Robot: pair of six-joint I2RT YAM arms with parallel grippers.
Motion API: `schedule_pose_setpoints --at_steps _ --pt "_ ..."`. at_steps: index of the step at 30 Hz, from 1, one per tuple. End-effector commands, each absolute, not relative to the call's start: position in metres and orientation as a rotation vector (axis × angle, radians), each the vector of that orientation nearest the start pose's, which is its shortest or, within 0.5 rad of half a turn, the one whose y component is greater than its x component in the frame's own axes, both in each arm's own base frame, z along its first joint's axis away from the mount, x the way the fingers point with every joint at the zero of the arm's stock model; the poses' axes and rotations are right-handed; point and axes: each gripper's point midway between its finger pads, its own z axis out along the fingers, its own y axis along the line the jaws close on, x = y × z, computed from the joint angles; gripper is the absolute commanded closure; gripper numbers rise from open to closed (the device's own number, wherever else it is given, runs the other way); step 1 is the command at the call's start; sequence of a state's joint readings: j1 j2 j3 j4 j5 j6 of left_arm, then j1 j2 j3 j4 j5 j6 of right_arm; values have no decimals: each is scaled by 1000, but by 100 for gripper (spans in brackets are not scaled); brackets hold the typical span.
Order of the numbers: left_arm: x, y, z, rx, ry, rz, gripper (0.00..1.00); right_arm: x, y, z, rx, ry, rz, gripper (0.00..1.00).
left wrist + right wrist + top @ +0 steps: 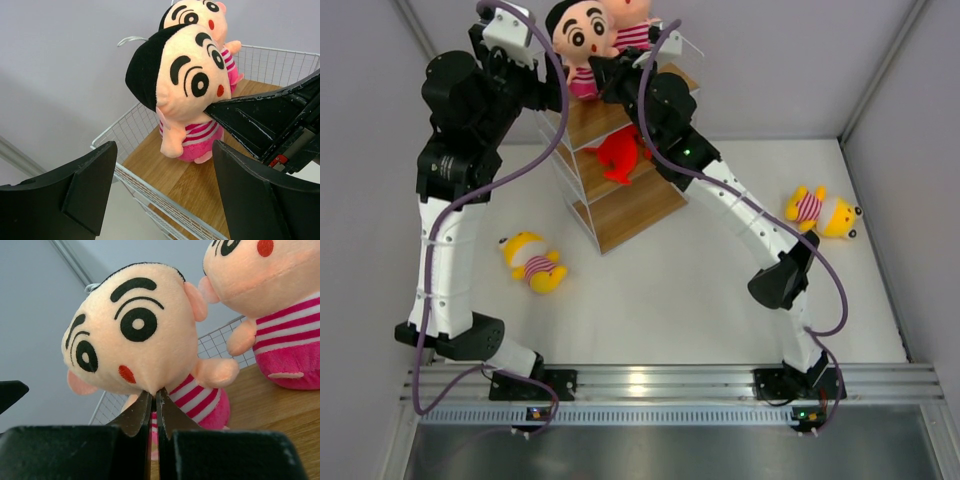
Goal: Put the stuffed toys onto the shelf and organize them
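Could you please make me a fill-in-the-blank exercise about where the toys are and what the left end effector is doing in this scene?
1. Both boy dolls stand on the ___ tier of the shelf.
2. On the table lie ___ yellow figures, one on each side of the shelf.
3. The left end effector is ___ and holds nothing.
4. The shark on a lower tier is ___ in colour.

Missing words: top; two; open; red.
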State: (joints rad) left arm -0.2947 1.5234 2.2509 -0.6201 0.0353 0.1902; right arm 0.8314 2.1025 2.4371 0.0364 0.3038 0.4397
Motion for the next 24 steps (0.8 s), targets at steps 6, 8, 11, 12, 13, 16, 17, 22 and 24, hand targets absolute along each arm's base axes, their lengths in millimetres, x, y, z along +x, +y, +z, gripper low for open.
schedule_pose_setpoints --at_steps 6,8,11,12,13,16,17,22,24 --pt "398 -117 573 383 1392 -86 17 421 422 571 58 1178 1026 100" --pt "402 -117 568 385 1403 -78 17 422 426 567 54 1184 1032 100" --pt "406 -116 563 387 1416 -65 17 426 430 562 47 1190 1041 91" --pt "406 -116 560 391 1422 -63 17 425 430 563 41 1185 1051 87" --pt "407 -116 560 392 1423 -61 17 426 430 562 43 1187 1048 86" --pt "408 -116 557 398 1428 -56 17 428 430 561 46 1185 1046 87" --pt "409 -113 556 384 1435 -42 17 430 431 559 48 1185 1046 88" --pt "410 -110 555 378 1439 -26 17 433 437 556 24 1172 1060 87" --pt "409 -110 556 379 1434 -24 17 432 440 557 10 1158 1067 85"
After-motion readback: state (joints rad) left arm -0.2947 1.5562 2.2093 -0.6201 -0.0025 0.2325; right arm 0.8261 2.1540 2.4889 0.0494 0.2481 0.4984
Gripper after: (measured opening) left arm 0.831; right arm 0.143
